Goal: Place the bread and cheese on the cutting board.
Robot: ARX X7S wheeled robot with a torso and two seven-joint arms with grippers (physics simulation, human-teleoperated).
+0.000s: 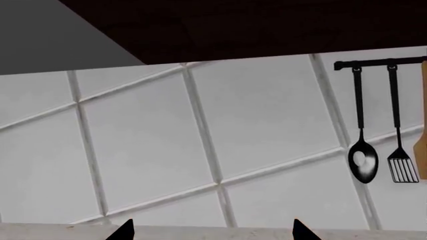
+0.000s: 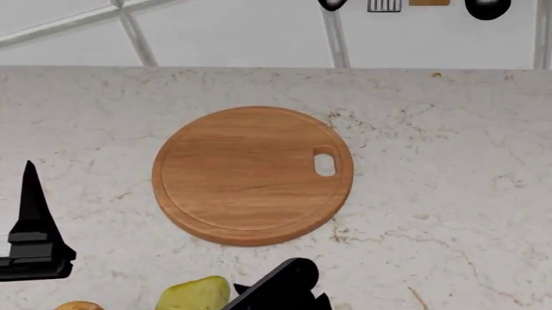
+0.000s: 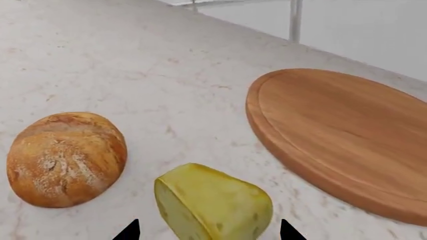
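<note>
The round wooden cutting board [image 2: 250, 174] lies mid-counter; the bread [image 3: 65, 157] and yellow cheese [image 3: 213, 202] sit near the front edge.

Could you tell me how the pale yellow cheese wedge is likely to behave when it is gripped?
The pale yellow cheese wedge looks stiff, so it should hold shape. Its smooth rounded rind may slip. Resting on the marble counter on a flat face, it seems unlikely to roll.

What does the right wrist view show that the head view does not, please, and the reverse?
Only the right wrist view shows the whole bread and the cheese's cut face, with the right gripper open around the cheese. Only the head view shows the cutting board's oval hole, the left gripper and the hanging utensils. Both show the board, cheese, a bit of bread and the marble counter.
</note>
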